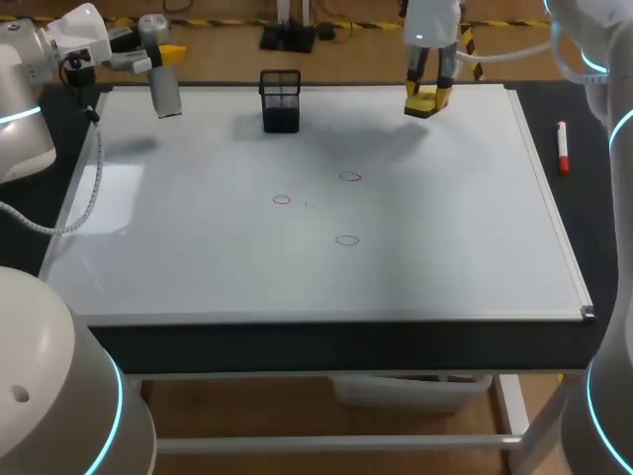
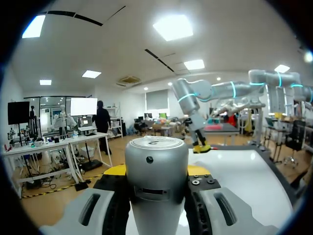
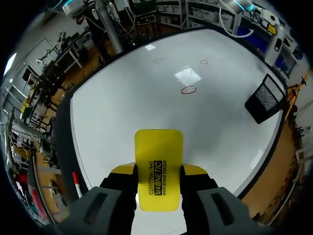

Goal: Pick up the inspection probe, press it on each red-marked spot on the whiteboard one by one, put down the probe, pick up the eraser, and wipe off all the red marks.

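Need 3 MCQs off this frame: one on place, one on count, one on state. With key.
1. Where does the mesh holder stand?
A. On the whiteboard, by its far edge
B. On the dark table, right of the board
C. On top of a red mark

2. How many red marks are on the whiteboard?
A. One
B. Three
C. Five

3. What is the state of the right gripper?
A. Open, empty
B. Shut on the mesh holder
C. Shut on the yellow eraser

Key:
1 A: the head view shows it on the white surface near the far edge, clear of the marks.
2 B: three red circles show.
3 C: in the right wrist view both fingers press on the eraser from two sides.
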Controlling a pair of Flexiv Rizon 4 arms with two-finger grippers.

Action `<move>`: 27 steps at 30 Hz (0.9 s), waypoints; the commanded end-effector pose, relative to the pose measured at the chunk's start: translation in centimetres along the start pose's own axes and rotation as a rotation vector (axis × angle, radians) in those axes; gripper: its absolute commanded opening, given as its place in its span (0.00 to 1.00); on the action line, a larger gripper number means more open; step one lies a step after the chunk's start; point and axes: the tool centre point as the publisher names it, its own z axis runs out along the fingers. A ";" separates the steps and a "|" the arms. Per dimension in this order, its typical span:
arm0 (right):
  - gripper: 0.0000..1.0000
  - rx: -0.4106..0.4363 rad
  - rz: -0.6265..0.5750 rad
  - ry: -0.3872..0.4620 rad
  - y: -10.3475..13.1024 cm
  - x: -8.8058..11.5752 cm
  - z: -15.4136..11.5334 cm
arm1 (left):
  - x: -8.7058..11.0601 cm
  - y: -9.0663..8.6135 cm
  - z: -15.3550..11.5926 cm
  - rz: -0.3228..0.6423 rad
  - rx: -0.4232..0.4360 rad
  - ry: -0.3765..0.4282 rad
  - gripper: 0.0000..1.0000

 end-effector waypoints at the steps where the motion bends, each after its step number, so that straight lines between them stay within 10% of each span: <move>1: 0.00 -0.021 0.034 -0.006 -0.4 0.5 -0.3 | 0.1 -0.1 0.0 0.001 0.001 -0.003 0.00; 27: 0.00 0.082 0.372 -0.101 -0.2 6.6 0.6 | 0.1 -0.1 0.0 0.001 0.001 -0.003 0.00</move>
